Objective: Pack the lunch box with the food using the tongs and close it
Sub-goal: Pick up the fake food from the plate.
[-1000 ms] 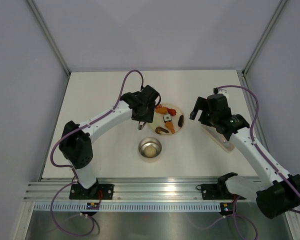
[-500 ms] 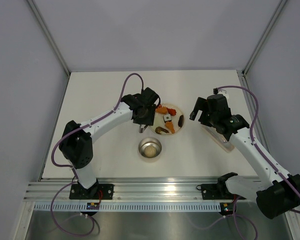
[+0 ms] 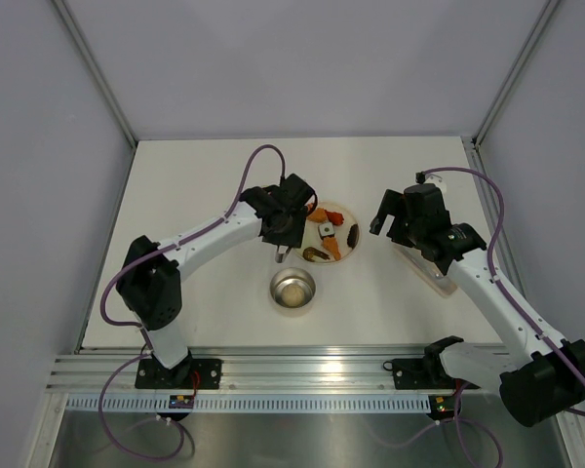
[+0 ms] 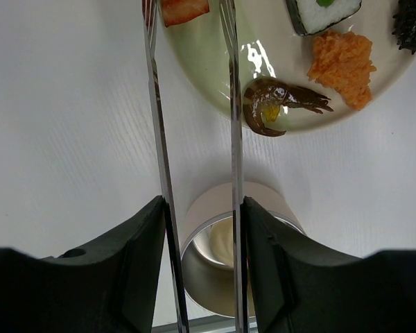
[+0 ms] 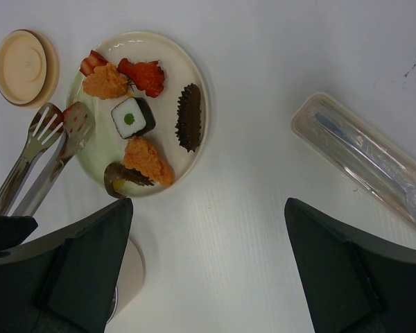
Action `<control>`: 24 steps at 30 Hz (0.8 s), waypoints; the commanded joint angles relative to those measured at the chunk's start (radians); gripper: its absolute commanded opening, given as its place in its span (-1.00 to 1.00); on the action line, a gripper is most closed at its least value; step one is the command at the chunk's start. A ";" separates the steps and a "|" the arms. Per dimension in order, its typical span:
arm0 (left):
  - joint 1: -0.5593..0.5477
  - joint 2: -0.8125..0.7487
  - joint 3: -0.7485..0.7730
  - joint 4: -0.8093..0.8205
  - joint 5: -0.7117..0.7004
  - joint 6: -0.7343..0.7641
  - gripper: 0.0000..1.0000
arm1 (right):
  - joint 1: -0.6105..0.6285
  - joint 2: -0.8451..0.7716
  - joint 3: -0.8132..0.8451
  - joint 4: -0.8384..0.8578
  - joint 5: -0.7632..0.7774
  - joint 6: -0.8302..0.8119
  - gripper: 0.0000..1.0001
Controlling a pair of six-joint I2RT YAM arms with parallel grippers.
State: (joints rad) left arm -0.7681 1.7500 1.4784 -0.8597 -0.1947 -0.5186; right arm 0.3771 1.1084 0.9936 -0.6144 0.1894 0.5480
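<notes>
My left gripper (image 4: pixel 203 205) (image 3: pixel 284 230) holds the silver tongs (image 4: pixel 158 139), one finger against each slim arm. The tongs' tips (image 5: pixel 64 121) reach the left rim of the cream plate (image 5: pixel 194 76), with a red-orange piece (image 4: pixel 184 10) between them; whether it is pinched I cannot tell. The rest of the food (image 5: pixel 140 118) lies on that plate: a sushi roll, orange pieces, a brown shrimp (image 4: pixel 274 104) and a dark piece. The steel lunch box (image 3: pixel 292 289) stands just in front of the plate with a pale bun in it. Its tan lid (image 5: pixel 21 66) lies beyond the plate. My right gripper (image 5: pixel 208 205) (image 3: pixel 394 216) hangs open over bare table.
A clear elongated plastic case (image 5: pixel 364 159) with cutlery inside lies to the right of the plate, under my right arm in the top view. Grey walls enclose the white table (image 3: pixel 195 175) on three sides.
My left gripper has shifted slightly nearer, carrying the tongs. The right arm has not moved.
</notes>
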 commanded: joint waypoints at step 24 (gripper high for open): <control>-0.043 0.025 0.059 0.022 0.012 0.029 -0.08 | 0.003 -0.018 -0.004 0.013 0.005 0.013 0.99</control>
State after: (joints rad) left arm -0.8074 1.7603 1.4868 -0.8627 -0.1940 -0.5014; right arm 0.3771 1.1080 0.9932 -0.6144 0.1894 0.5507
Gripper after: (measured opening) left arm 0.463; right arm 0.993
